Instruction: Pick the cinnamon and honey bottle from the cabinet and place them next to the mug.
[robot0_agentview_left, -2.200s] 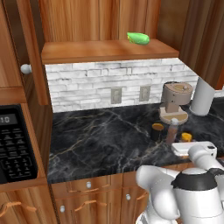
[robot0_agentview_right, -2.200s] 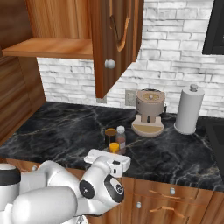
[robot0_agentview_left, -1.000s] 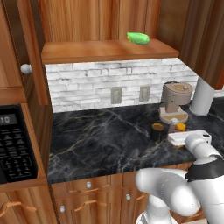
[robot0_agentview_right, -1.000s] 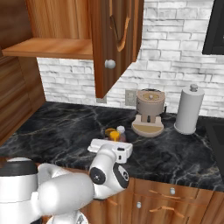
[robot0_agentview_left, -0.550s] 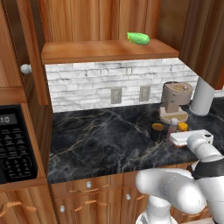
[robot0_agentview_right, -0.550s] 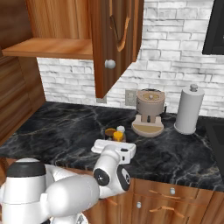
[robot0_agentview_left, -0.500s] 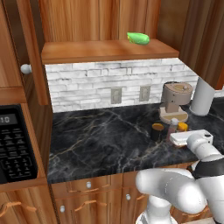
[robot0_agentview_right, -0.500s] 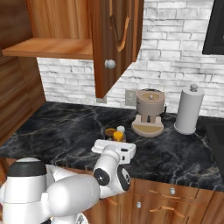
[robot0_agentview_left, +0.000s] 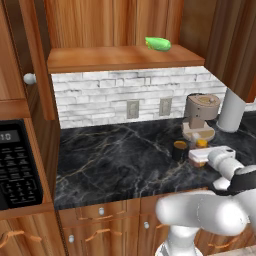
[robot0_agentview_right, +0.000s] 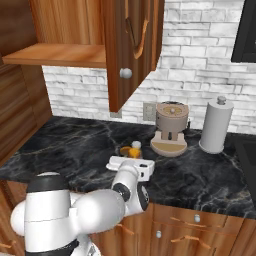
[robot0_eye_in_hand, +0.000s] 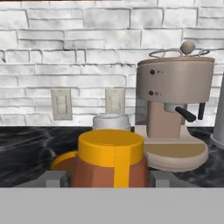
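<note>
The honey bottle (robot0_eye_in_hand: 111, 162), amber with a yellow cap, stands between my two fingertips, and my gripper (robot0_eye_in_hand: 108, 179) is shut on it. Its cap (robot0_agentview_left: 201, 143) shows just right of the mug (robot0_agentview_left: 179, 149), a dark cup with an orange top. Behind the honey bottle rises the grey cap of the cinnamon (robot0_eye_in_hand: 111, 121). The mug's orange rim (robot0_eye_in_hand: 63, 159) peeks out at the bottle's left. From the right base view, my gripper (robot0_agentview_right: 131, 164) sits low on the counter, in front of the mug (robot0_agentview_right: 125, 150). The cabinet (robot0_agentview_left: 120, 57) hangs above with its shelf board bare of bottles.
A beige coffee machine (robot0_eye_in_hand: 173, 100) stands close behind and to the right. A paper towel roll (robot0_agentview_right: 214, 125) is further right. A green object (robot0_agentview_left: 157, 43) lies on the cabinet shelf. The open cabinet door (robot0_agentview_right: 132, 45) hangs over the counter. A microwave (robot0_agentview_left: 15, 167) is at far left.
Over two seconds the arm has carried the honey bottle forward and down beside the mug. In the last half second it has moved a little closer to the mug.
</note>
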